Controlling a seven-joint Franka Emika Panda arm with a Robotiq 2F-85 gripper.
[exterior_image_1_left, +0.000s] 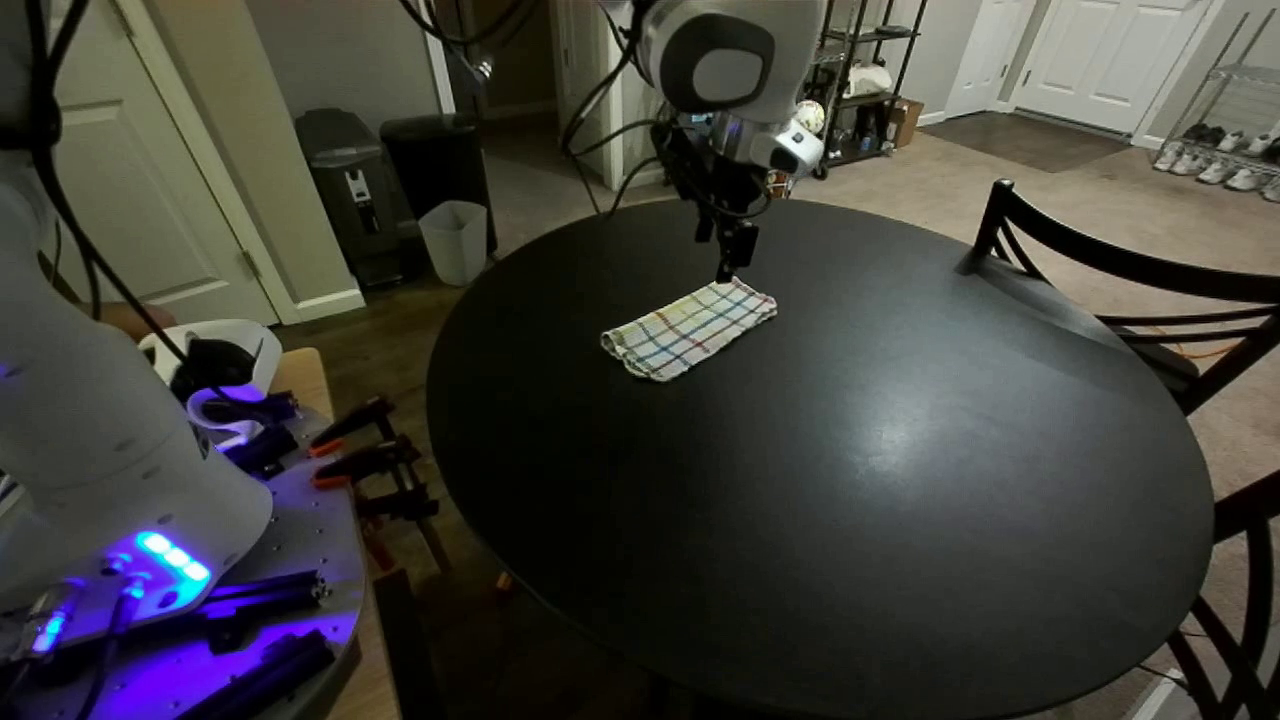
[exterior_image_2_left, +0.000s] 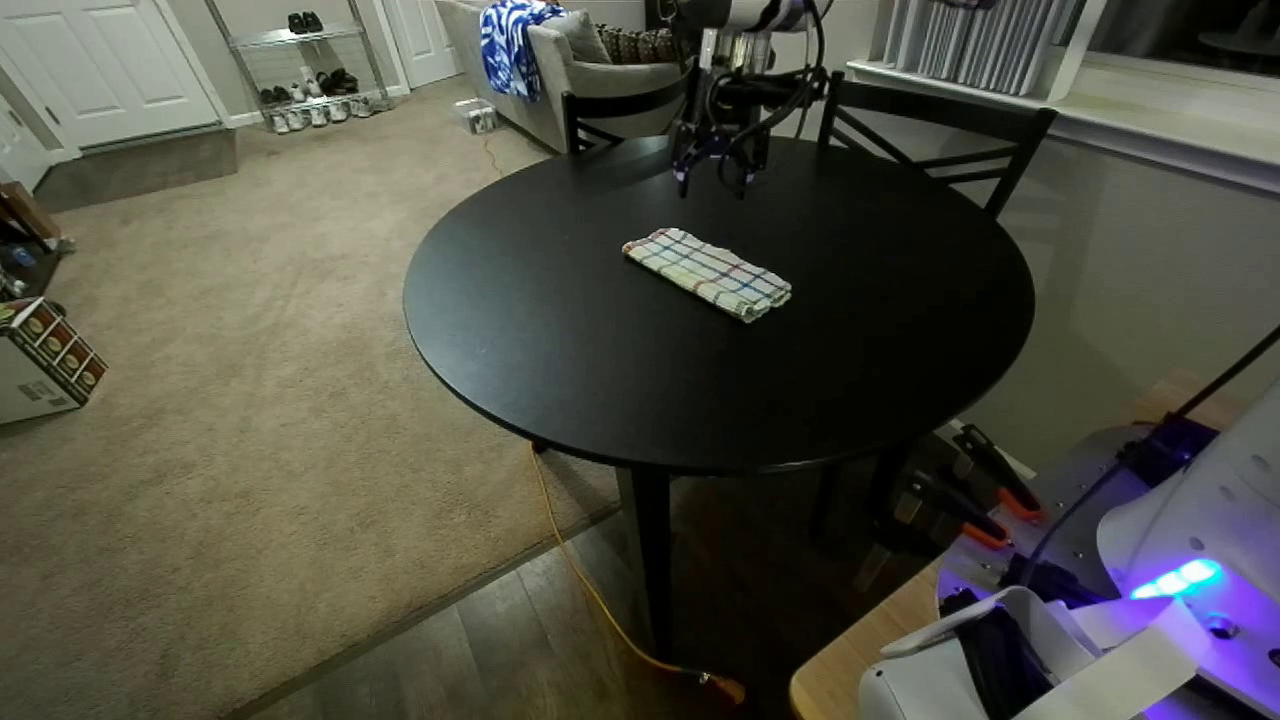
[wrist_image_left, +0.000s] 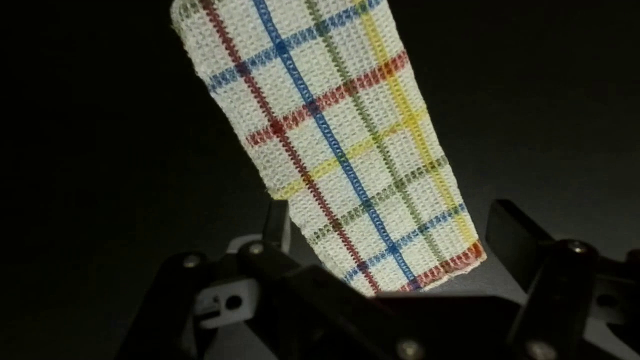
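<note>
A folded cloth (exterior_image_1_left: 690, 330), white with red, blue, green and yellow checks, lies flat on the round black table (exterior_image_1_left: 820, 520). My gripper (exterior_image_1_left: 716, 256) hangs above the table, close to one end of the cloth, pointing down. In an exterior view the gripper (exterior_image_2_left: 712, 190) appears apart from the cloth (exterior_image_2_left: 708, 272), higher and further back. From the wrist, the jaws of the gripper (wrist_image_left: 390, 212) stand wide apart with nothing gripped. The red-edged end of the cloth (wrist_image_left: 360, 150) shows beyond and between the fingers; its lowest corner is hidden behind the gripper body.
Black chairs (exterior_image_1_left: 1130, 265) stand at the table's edge. The robot's base (exterior_image_1_left: 130, 470) is on a separate stand with black clamps (exterior_image_1_left: 365, 460). A headset (exterior_image_2_left: 985, 660) rests on that stand. An orange cord (exterior_image_2_left: 580, 575) runs over the floor by a table leg.
</note>
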